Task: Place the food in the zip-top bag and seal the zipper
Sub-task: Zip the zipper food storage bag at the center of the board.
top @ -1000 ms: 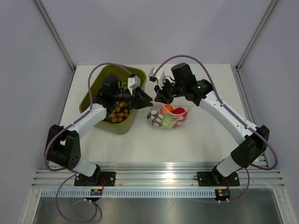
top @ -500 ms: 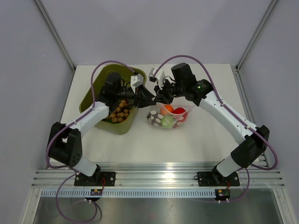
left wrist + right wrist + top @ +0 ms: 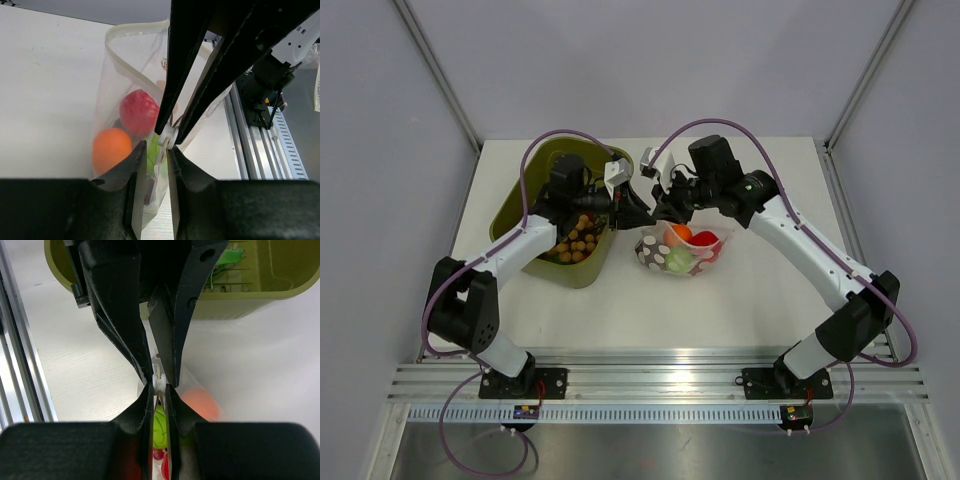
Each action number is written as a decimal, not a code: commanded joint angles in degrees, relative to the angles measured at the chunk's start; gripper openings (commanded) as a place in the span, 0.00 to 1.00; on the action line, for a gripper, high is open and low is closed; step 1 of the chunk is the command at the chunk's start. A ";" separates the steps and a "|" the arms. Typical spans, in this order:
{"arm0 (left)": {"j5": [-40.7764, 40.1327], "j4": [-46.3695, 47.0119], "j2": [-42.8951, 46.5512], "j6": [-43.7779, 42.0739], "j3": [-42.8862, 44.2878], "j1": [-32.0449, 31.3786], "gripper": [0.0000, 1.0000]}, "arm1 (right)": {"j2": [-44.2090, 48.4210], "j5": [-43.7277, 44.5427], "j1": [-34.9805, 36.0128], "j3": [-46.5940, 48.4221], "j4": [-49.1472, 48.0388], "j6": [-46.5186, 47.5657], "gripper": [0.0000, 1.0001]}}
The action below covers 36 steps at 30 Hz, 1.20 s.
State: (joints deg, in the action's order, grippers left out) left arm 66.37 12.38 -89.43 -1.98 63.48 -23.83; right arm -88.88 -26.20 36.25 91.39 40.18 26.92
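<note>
- the zip-top bag [image 3: 673, 258] lies at the centre of the top view on the white table [image 3: 620, 310].
- inside it is the food: an orange piece [image 3: 111, 149], a red piece [image 3: 138, 111] and a green piece [image 3: 678, 261].
- the zipper [image 3: 137, 26] runs along its upper-left edge, strips parted.
- the right gripper [image 3: 159, 390] is clenched on the zipper's white end.
- the left gripper [image 3: 154, 155] faces it, jaws narrow astride the bag's edge; i cannot tell if they pinch.
- an olive tub [image 3: 535, 190] with brown balls [image 3: 577, 240] sits just left of the bag.

Clear, crinkly plastic film of the zip-top bag [image 3: 665, 258] shows glossy toy food [image 3: 111, 148] inside; at its nine o'clock, a smooth plastic tub [image 3: 260, 302]; a matt white table [image 3: 620, 310] edged at six o'clock by ribbed metal rail [image 3: 660, 375].
</note>
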 commanded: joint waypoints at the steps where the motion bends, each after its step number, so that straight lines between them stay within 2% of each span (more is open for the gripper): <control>1: -0.36 1.42 0.48 -1.36 2.61 -0.42 0.25 | 2.13 -1.75 0.49 1.33 -1.51 -0.02 0.00; 3: -0.27 1.33 0.48 -1.36 2.61 -0.42 0.24 | 2.13 -1.67 0.49 1.15 -1.69 -0.37 0.00; 5: -0.19 0.98 0.83 -1.62 2.44 -0.25 0.19 | 2.22 -1.67 0.49 0.98 -1.77 -0.29 0.00; 6: -0.10 1.06 0.92 -1.71 2.35 -0.16 0.02 | 2.22 -1.67 0.49 0.89 -1.86 -0.37 0.00; 7: -0.10 1.24 1.01 -1.54 2.17 0.01 0.00 | 2.13 -1.49 0.49 0.89 -1.60 -0.29 0.00; 9: 0.16 1.24 1.27 -1.36 1.91 0.28 0.00 | 2.40 -1.23 0.31 0.72 -1.60 -0.20 0.00; 15: 0.60 1.59 2.06 -1.27 0.85 0.90 0.00 | 0.38 -1.58 0.31 3.78 2.00 1.03 0.20; 20: 0.78 2.21 2.24 -1.10 0.50 0.90 0.00 | -0.77 -2.72 0.31 5.20 1.83 0.33 0.21; 23: 0.60 2.30 2.50 -1.01 0.41 0.90 0.00 | -0.85 -4.39 0.31 5.46 0.77 -0.55 0.26; 30: 0.60 2.12 2.86 -1.10 0.33 0.90 0.00 | -2.52 -4.74 0.31 7.13 1.83 -0.55 0.24; 33: 0.52 2.29 2.94 -1.19 0.15 0.90 0.00 | -2.61 -4.48 0.31 6.69 1.56 -0.64 0.19; 36: 0.52 2.65 2.77 -1.01 0.24 0.98 0.00 | -2.79 -3.78 0.23 6.60 2.09 -0.46 0.20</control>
State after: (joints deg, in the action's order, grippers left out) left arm 66.92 12.14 -89.21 -2.55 63.57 -23.22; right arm -91.15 -28.34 36.21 96.16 42.72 27.03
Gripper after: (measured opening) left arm 0.004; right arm 0.197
